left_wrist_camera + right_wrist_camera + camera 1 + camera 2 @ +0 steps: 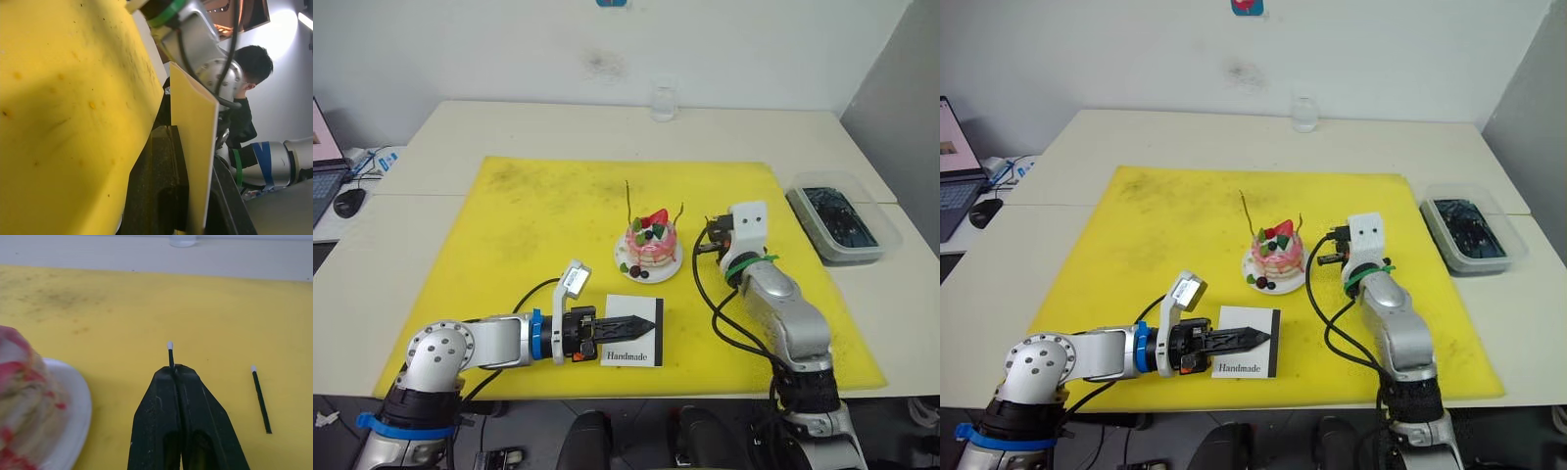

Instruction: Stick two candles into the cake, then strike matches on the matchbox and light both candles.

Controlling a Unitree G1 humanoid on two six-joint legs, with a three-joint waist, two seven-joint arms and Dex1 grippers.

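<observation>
1. Thin dark match with a white head (170,354) sits pinched between the right gripper's (174,368) two black fingers, which are pressed together on it; only the head and a short length of stick stand out beyond the tips, long axis in line with the fingers.
2. Flat white rectangular matchbox printed "Handmade" (631,345) is held up above the yellow mat (529,225) near its front edge, to the robot's left of that match. The left gripper (636,323) is clamped on the box, one finger above and one below.
3. Judgement: the strike needs the match carried across to the box, so the right arm must travel toward the left one; the box's dark side edge is the target.
4. Second dark match (260,398) lies loose on the mat just beside the right gripper.
5. Small round pink cake on a white plate (651,245) stands between the arms, both thin olive candles (628,201) upright in it.
6. Hidden: the gripped match shows in the right wrist view alone; the box's striking edge is visible in both eye views.
</observation>
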